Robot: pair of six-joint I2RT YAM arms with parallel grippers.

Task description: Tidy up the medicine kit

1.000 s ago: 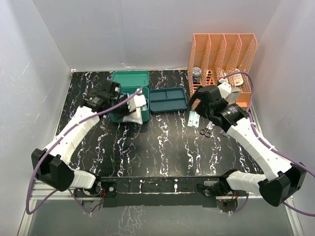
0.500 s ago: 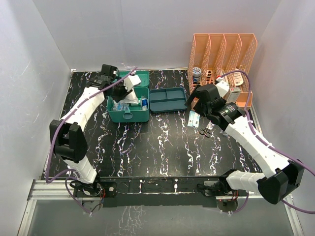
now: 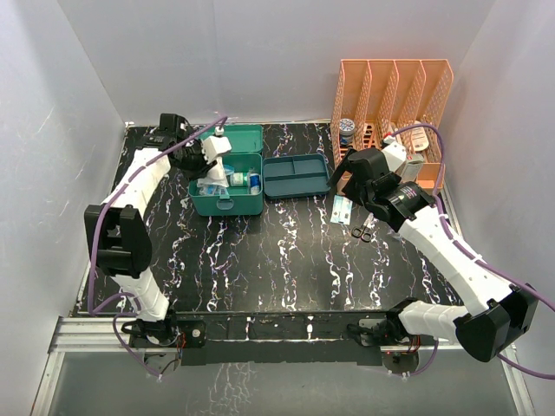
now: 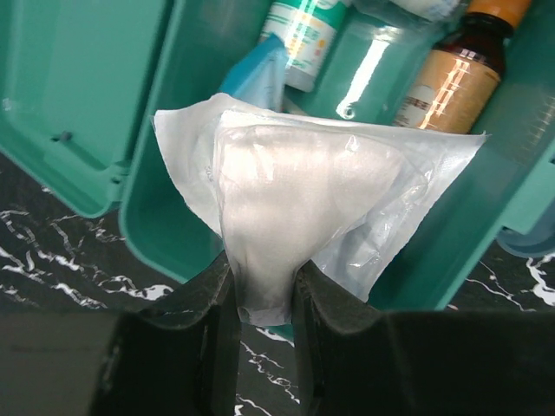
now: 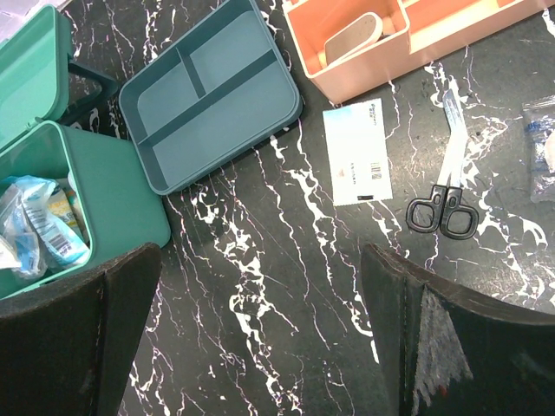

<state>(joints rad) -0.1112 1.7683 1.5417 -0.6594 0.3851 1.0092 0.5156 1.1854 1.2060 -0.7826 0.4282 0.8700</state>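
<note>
Medicine kit (image 3: 227, 204) lies open; over it our left gripper (image 4: 260, 279) pinches a clear-wrapped pad (image 4: 299, 186). Our right gripper (image 5: 260, 334) is spread wide.

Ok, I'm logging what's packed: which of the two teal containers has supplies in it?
The medicine kit, the taller box with its lid open, holds bottles and packets; the shallow divided tray beside it is empty.

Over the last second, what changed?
The left claw swung back and left, carrying the white pouch from the medicine kit's front edge toward its rear-left, grip unchanged. The right claw stayed open; divided tray, scissors and orange rack unmoved.
</note>
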